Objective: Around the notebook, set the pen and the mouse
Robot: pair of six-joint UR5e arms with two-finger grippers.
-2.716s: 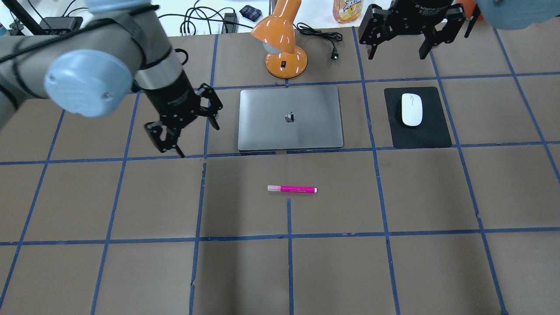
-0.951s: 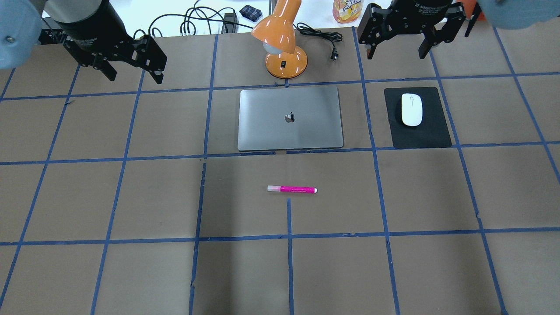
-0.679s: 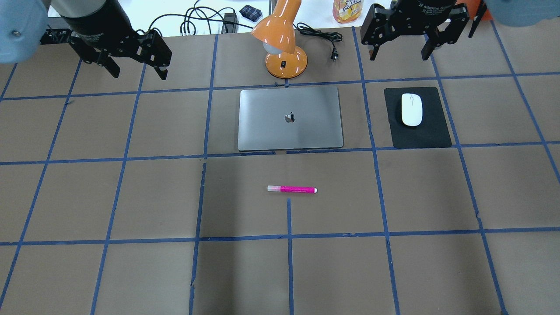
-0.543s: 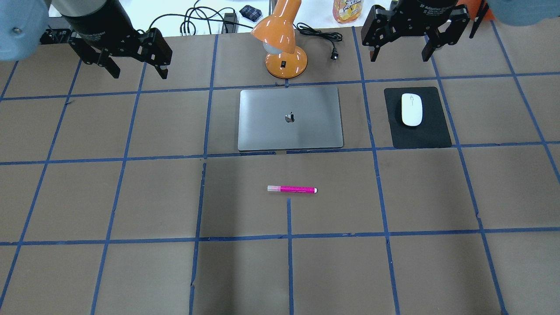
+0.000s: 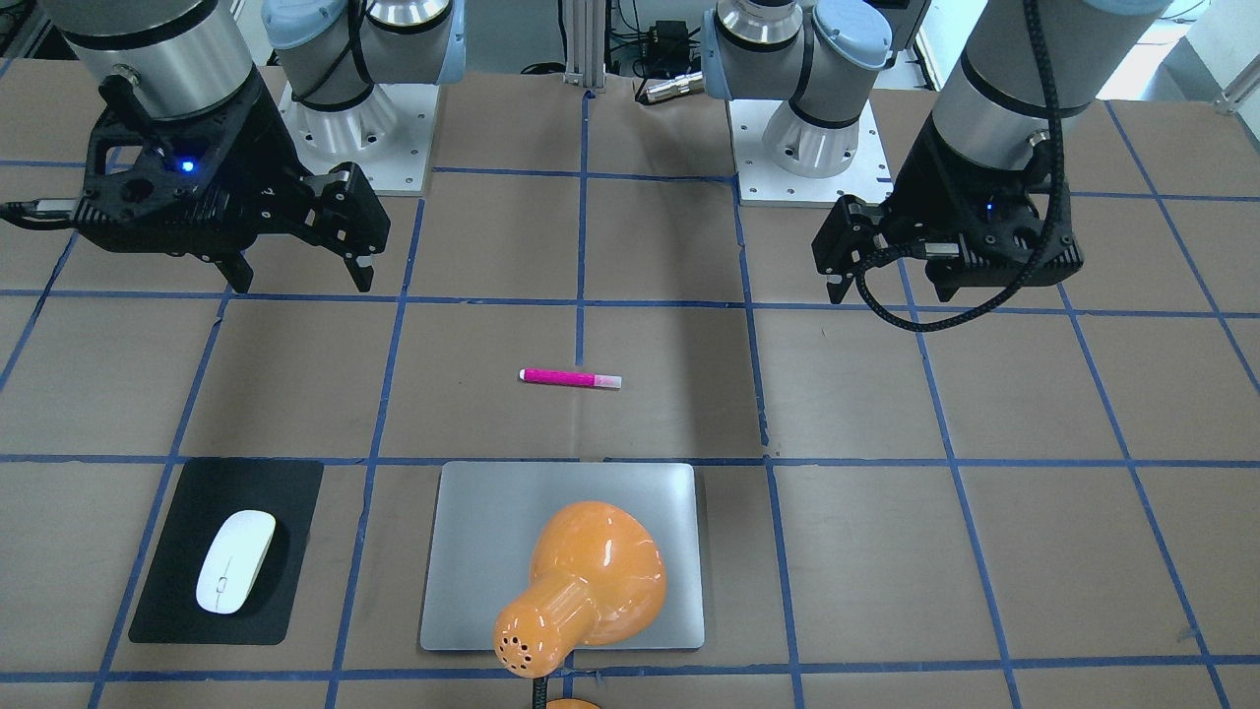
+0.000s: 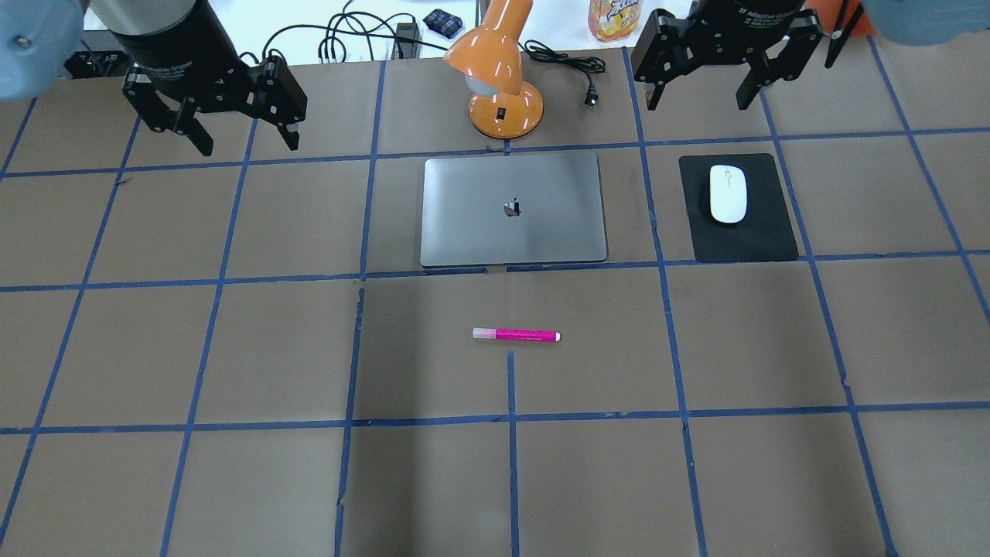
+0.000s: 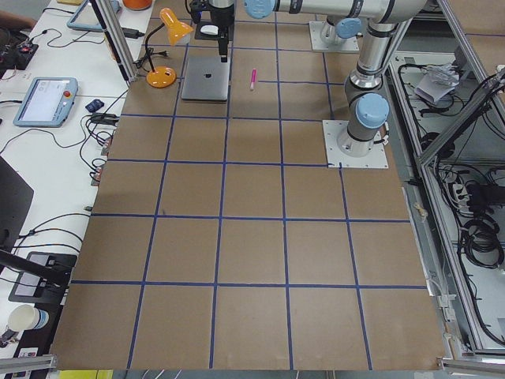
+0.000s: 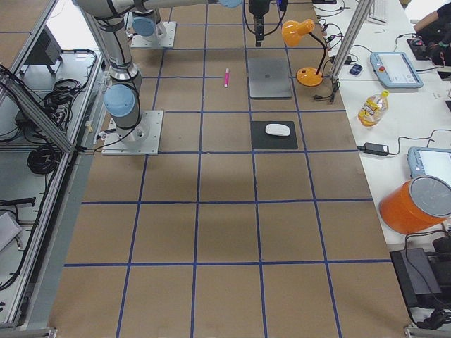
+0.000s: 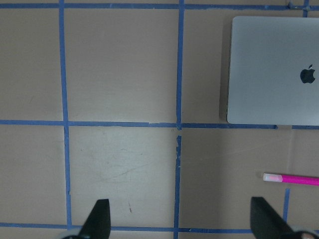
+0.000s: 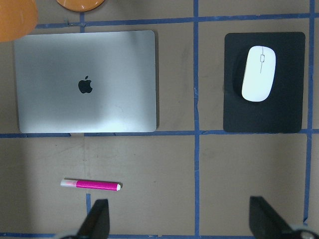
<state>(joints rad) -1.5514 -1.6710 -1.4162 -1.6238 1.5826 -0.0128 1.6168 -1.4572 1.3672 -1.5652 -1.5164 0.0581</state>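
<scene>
The silver-grey notebook (image 6: 513,209) lies flat in the far middle of the table. On the table in front of it rests the magenta pen (image 6: 517,335), pale cap end to the left. The white mouse (image 6: 728,193) sits on a black mat (image 6: 742,240) to the notebook's right. My left gripper (image 6: 247,145) hangs open and holds nothing, above the table far left of the notebook. My right gripper (image 6: 700,100) is open and holds nothing, above the far edge behind the mouse. The right wrist view shows the notebook (image 10: 87,82), the pen (image 10: 90,184) and the mouse (image 10: 258,73) below its fingers (image 10: 97,221).
An orange desk lamp (image 6: 499,70) stands just behind the notebook, its head covering part of the notebook (image 5: 472,551) in the front-facing view. A cable with plug (image 6: 576,73) and a bottle (image 6: 615,19) lie at the far edge. Blue tape lines grid the brown table.
My left arm has pulled back from beside the notebook's left edge to the far left of the table, its gripper still open. The right gripper, pen, mouse and notebook have barely moved.
</scene>
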